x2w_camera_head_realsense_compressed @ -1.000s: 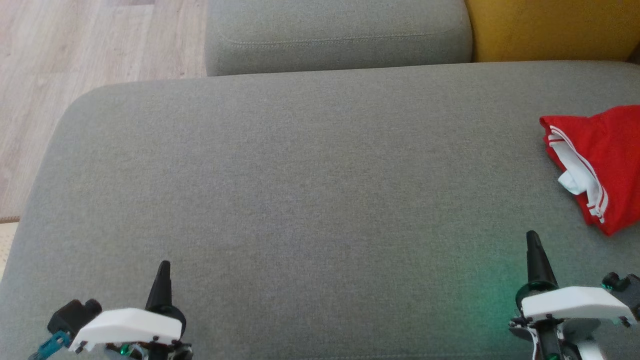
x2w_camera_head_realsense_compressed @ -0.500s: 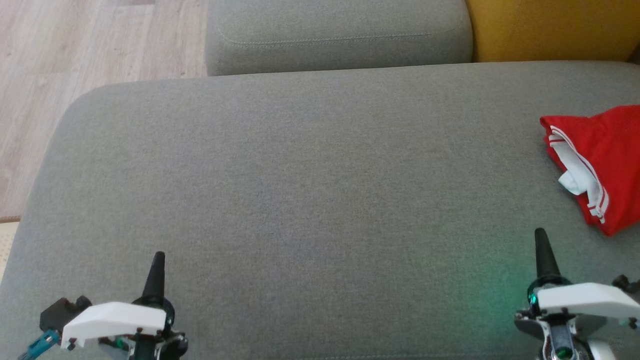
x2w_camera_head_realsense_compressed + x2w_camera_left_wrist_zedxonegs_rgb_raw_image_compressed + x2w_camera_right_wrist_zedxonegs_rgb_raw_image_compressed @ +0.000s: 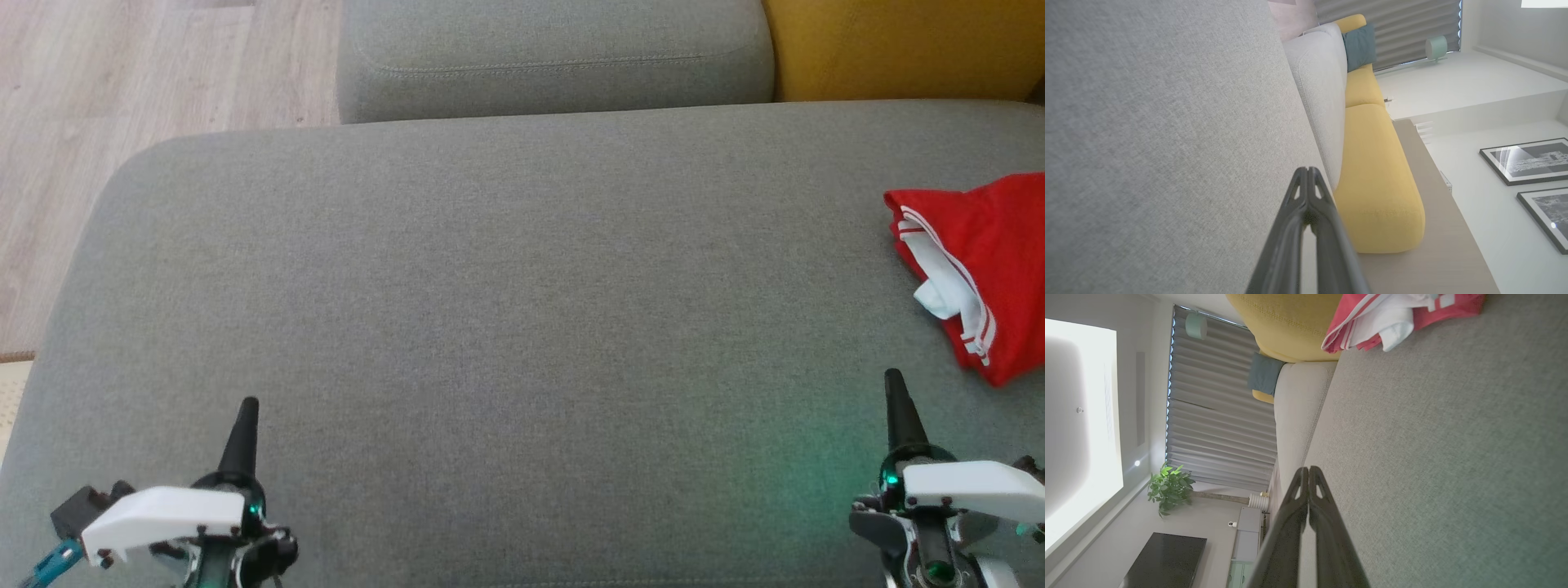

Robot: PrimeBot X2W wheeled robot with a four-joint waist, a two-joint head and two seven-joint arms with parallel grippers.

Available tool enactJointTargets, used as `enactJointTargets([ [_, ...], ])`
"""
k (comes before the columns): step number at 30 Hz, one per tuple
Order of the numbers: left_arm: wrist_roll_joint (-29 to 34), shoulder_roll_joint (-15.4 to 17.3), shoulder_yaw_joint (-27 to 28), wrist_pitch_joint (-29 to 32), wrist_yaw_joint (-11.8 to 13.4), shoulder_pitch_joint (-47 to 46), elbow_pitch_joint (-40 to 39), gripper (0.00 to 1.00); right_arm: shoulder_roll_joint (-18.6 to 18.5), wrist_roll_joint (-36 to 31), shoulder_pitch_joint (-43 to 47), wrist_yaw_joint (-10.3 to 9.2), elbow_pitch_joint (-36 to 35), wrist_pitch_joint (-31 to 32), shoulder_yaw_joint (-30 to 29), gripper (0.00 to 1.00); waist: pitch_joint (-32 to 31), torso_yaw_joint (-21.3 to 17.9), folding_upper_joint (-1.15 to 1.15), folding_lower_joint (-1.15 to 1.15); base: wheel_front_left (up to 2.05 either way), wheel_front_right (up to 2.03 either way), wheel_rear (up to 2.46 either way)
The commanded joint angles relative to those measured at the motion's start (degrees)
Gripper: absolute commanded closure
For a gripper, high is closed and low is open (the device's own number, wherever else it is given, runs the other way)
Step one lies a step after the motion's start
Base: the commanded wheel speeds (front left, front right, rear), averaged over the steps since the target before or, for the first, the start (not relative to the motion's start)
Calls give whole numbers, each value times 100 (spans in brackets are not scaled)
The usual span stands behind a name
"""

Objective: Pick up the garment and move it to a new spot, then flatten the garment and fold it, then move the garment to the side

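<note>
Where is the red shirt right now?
In the head view, the red garment lies at the far right edge of the grey sofa seat. It is ahead of the right gripper, not touching it, and nearer than the yellow cushion.

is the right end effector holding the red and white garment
No, the red and white fabric garment lies on the grey fabric sofa cushion, apart from the shut right end effector, with bare cushion between them.
</note>
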Motion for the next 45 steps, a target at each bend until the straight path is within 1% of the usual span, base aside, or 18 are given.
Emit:
enactJointTargets([
  [1,-172,78,223,44,-81,-397,-214,100,-97,211,-360,-4,-246,46,65,100,0,1,0,0,0,0,0],
  [27,-1668,64,590,467,-362,-648,-233,100,-94,1864,-516,-5,-310,366,-140,100,3,22,0,0,0,0,0],
  [45,-1674,41,631,503,-368,-656,-232,100,-77,1881,-522,-5,-310,392,-168,100,3,23,0,0,0,0,0],
])
